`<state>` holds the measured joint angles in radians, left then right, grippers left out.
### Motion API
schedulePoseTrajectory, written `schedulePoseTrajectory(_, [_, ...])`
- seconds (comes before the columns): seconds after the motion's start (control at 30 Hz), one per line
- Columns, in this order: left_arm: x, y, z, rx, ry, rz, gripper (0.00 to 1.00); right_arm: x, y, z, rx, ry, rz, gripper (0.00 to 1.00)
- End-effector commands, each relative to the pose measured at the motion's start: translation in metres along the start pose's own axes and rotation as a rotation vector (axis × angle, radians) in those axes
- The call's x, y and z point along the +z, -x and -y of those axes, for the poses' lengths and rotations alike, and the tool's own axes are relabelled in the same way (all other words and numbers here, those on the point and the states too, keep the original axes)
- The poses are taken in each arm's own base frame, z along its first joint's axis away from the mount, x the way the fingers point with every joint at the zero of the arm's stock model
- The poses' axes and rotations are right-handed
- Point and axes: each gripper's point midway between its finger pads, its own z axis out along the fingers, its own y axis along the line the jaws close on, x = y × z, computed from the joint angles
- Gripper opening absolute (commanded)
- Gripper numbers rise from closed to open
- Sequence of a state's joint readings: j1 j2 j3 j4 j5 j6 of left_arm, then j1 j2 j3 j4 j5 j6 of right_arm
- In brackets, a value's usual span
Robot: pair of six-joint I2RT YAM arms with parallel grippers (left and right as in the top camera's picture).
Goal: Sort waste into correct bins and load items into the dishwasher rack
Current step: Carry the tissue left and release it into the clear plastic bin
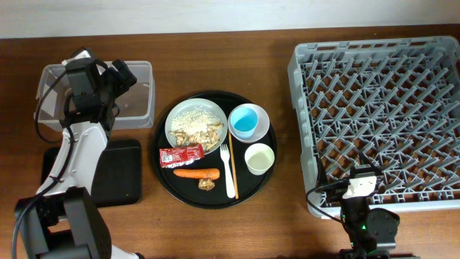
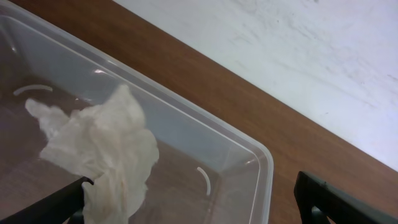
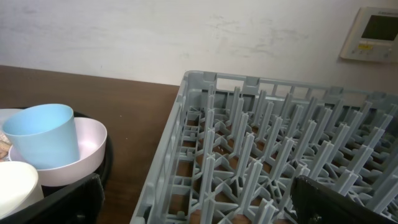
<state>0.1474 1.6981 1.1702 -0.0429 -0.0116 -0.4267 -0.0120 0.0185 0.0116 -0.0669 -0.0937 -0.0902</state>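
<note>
**Overhead.** The left gripper [image 1: 119,75] hangs over the clear tub [image 1: 151,97] in the upper left of the frame. From here I cannot tell how its jaws stand, and the arm hides what is beneath it. The shallow black tray [image 1: 121,173] lies just below the tub. On the round black tray [image 1: 167,183] at centre wait the red wrapper [image 1: 181,154], carrot [image 1: 196,173], brown lump [image 1: 207,184] and the plate [image 1: 195,124] of rice. The right gripper [image 1: 359,188] sits at the lower edge of the dishwasher rack [image 1: 374,108].

**Left wrist.** The jaws are spread wide. The crumpled napkin [image 2: 99,149] is at lower left, inside the tub walls and touching the left finger [image 2: 68,193]. Whether it clings there is unclear. The step is the drop into the tub, so it is best to rise straight up and check that the napkin stays behind. A sideways exit risks dragging it over the rim.

**Right wrist.** These jaws are also wide apart and hold nothing. The rack fills the right of the frame, and the light-blue cup [image 3: 43,134] sits in the pale bowl [image 3: 90,146] at lower left.
</note>
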Motion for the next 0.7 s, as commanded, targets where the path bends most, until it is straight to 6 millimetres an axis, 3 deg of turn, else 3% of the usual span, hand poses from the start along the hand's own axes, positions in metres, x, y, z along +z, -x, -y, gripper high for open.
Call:
schedulePoseTrajectory(0.0, [-0.017, 0.015, 0.001, 0.016, -0.002, 0.029, 0.99, 0.0, -0.003, -0.001, -0.007, 0.002, -0.005, 0.99])
schedulePoseTrajectory(0.13, [-0.017, 0.004, -0.004, 0.034, 0.022, -0.016, 0.99, 0.0, -0.003, -0.001, -0.007, 0.002, -0.005, 0.99])
schedulePoseTrajectory(0.17, [-0.013, -0.002, -0.006, 0.077, 0.023, -0.033, 0.95, 0.0, -0.003, -0.001, -0.007, 0.002, -0.005, 0.99])
schedulePoseTrajectory(0.2, [-0.008, -0.011, -0.007, 0.188, 0.014, -0.069, 0.81, 0.0, -0.003, -0.001, -0.007, 0.002, -0.005, 0.99])
schedulePoseTrajectory(0.23, [-0.006, -0.014, -0.009, 0.254, 0.018, -0.079, 0.87, 0.0, -0.003, -0.001, -0.007, 0.002, -0.005, 0.99])
schedulePoseTrajectory(0.27, [-0.006, -0.011, -0.013, 0.265, 0.026, -0.074, 0.99, 0.0, -0.003, -0.001, -0.007, 0.002, -0.005, 0.99])
schedulePoseTrajectory(0.37, [-0.014, -0.007, -0.011, 0.252, -0.008, -0.088, 0.99, 0.0, -0.003, -0.001, -0.007, 0.002, -0.005, 0.99])
schedulePoseTrajectory(0.47, [-0.061, -0.003, 0.041, 0.237, -0.281, -0.118, 0.99, 0.0, -0.003, -0.001, -0.007, 0.002, -0.005, 0.99])
schedulePoseTrajectory(0.53, [-0.097, -0.003, 0.065, 0.241, -0.388, -0.134, 0.99, 0.0, -0.003, -0.001, -0.007, 0.002, -0.005, 0.99])
schedulePoseTrajectory(0.6, [-0.151, -0.026, 0.097, 0.32, -0.463, -0.189, 0.99, 0.0, -0.003, -0.001, -0.007, 0.002, -0.005, 0.99])
schedulePoseTrajectory(0.67, [-0.178, -0.059, 0.119, 0.441, -0.532, -0.263, 0.99, 0.0, -0.003, -0.001, -0.007, 0.002, -0.005, 0.99])
